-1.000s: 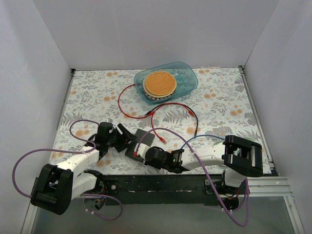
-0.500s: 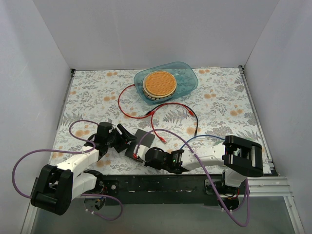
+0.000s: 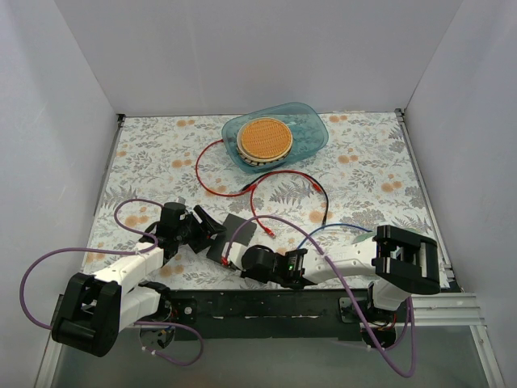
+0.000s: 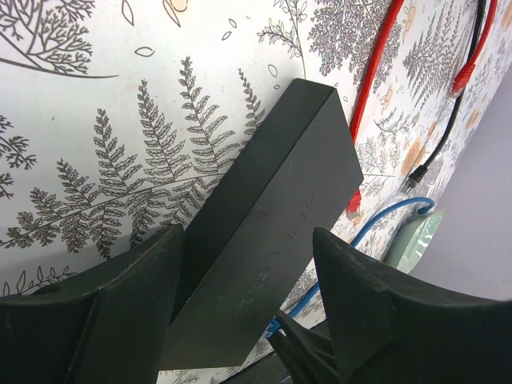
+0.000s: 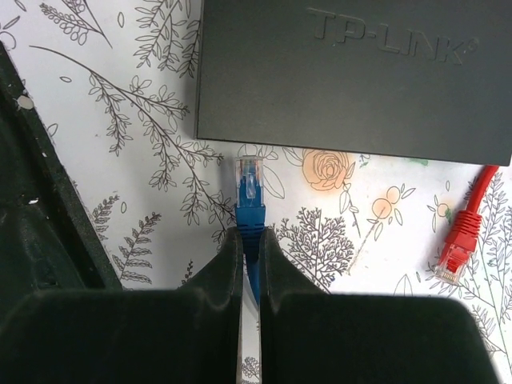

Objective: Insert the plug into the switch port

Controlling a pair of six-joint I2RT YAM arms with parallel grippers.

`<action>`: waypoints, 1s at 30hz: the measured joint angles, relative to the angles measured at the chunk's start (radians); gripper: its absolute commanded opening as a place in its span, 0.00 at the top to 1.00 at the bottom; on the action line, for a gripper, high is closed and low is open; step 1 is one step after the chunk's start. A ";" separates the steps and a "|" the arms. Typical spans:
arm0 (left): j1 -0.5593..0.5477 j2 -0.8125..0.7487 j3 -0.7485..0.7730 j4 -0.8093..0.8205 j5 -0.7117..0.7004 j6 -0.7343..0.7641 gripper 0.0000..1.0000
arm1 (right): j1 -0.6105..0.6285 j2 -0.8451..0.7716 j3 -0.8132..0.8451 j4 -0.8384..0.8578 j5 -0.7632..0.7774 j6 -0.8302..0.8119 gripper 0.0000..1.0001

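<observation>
The switch [image 3: 236, 229] is a flat black box lying on the floral table; it also shows in the left wrist view [image 4: 272, 224] and in the right wrist view [image 5: 352, 80]. My left gripper [image 3: 212, 229] [image 4: 248, 234] is open and straddles the switch's near end, with a gap on the right side. My right gripper [image 3: 233, 255] [image 5: 250, 232] is shut on the blue plug [image 5: 250, 188]. The plug points at the switch's near narrow edge, with its tip a short gap from it. The ports are hidden.
A red cable [image 3: 242, 190] loops behind the switch, with a red plug [image 5: 454, 254] to the right of it. A black cable [image 3: 324, 208], the blue cable [image 3: 323, 229] and a pale green pad [image 3: 363, 237] lie to the right. A teal tub [image 3: 311, 129] holding a round orange object stands at the back.
My right gripper has edged slightly right with the blue plug. The left arm and the switch have not moved.
</observation>
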 measured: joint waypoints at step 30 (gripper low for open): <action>0.013 -0.001 0.000 0.016 -0.015 0.010 0.36 | 0.012 0.132 0.179 -0.158 0.105 0.027 0.99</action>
